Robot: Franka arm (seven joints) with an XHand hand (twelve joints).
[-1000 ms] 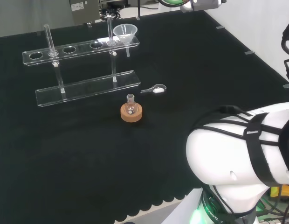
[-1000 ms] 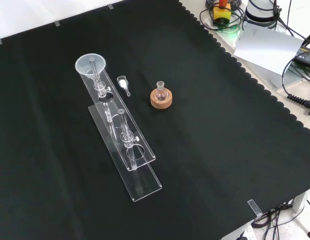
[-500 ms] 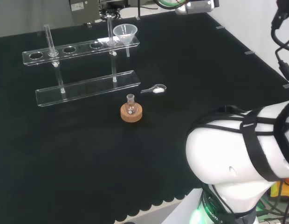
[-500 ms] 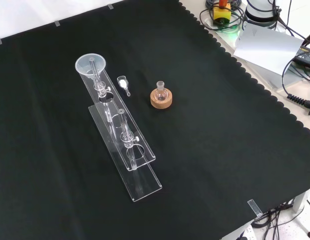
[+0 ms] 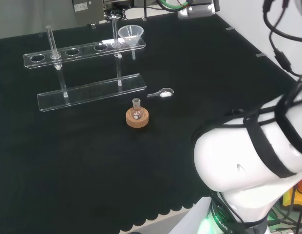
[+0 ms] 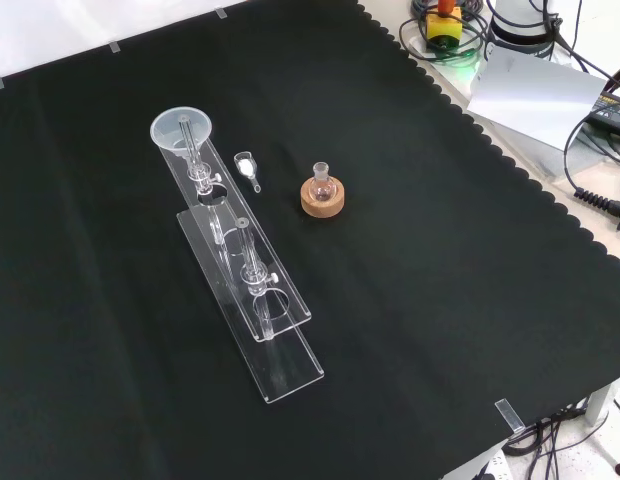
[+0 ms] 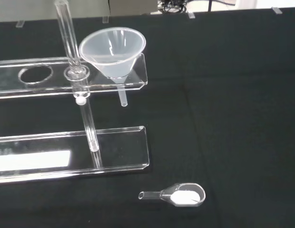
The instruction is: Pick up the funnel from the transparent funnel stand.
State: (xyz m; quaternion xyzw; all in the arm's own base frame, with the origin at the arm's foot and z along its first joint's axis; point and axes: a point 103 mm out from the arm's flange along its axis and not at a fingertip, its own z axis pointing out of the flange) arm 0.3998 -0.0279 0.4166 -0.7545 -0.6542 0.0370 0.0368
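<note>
Black cloth (image 6: 460,260) covers the bench and carries all the ware. In the head view the arm's white link (image 5: 248,156), crossed by black cables, stands at the lower right, well apart from the glassware.

The transparent funnel stand (image 5: 85,70) is the largest piece on the cloth: a flat base plate, two upright clear rods and an upper shelf pierced with round holes (four holes can be made out in the head view). In the front view the stand (image 6: 245,290) runs diagonally from upper left to lower right; the wrist view shows one end of it (image 7: 114,152) close up.

The funnel (image 5: 131,35), clear and cone-shaped, sits upright in the hole at the right end of the upper shelf in the head view, its stem hanging through and ending above the base plate. In the front view the funnel (image 6: 181,131) marks the stand's upper-left end. The wrist view shows the funnel (image 7: 113,51) just beside one upright rod.

A cork ring (image 5: 137,118) lies nearer the camera than the stand in the head view, bearing a small round flask (image 5: 136,110); in the front view this pair (image 6: 322,195) sits to the right of the stand.

A small clear scoop (image 7: 178,195) holding white powder lies on the cloth between the stand and the cork ring, touching neither.

Whether the hand is open or closed cannot be told.
</note>
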